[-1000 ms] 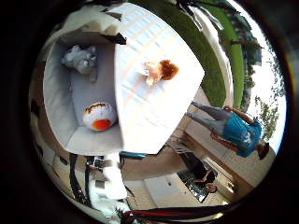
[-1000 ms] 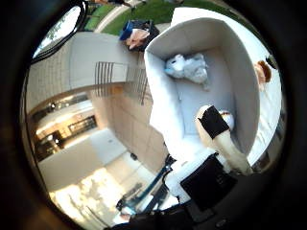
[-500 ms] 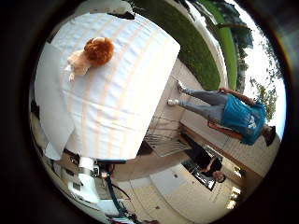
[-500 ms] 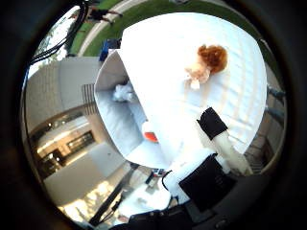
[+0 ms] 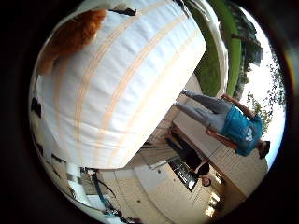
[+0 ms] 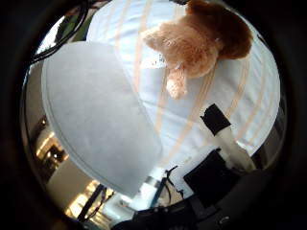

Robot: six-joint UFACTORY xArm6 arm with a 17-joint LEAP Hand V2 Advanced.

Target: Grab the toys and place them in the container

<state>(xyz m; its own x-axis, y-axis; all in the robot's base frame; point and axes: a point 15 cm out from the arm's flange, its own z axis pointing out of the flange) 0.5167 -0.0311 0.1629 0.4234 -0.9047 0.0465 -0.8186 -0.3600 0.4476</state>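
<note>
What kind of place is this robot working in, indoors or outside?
Most likely outdoors, in a yard or patio beside a building. A strip of grass and open sky with trees show beyond the cloth-covered table, and paved ground lies under it. A plush toy lies on the striped cloth.

You're working outdoors in daylight. A table under a white cloth with pale orange stripes (image 5: 126, 88) fills most of what you see. Beyond its edge lies light paved ground (image 5: 154, 186), then a green lawn (image 5: 212, 65), with trees (image 5: 259, 105) standing against a bright sky (image 5: 266, 74).
</note>
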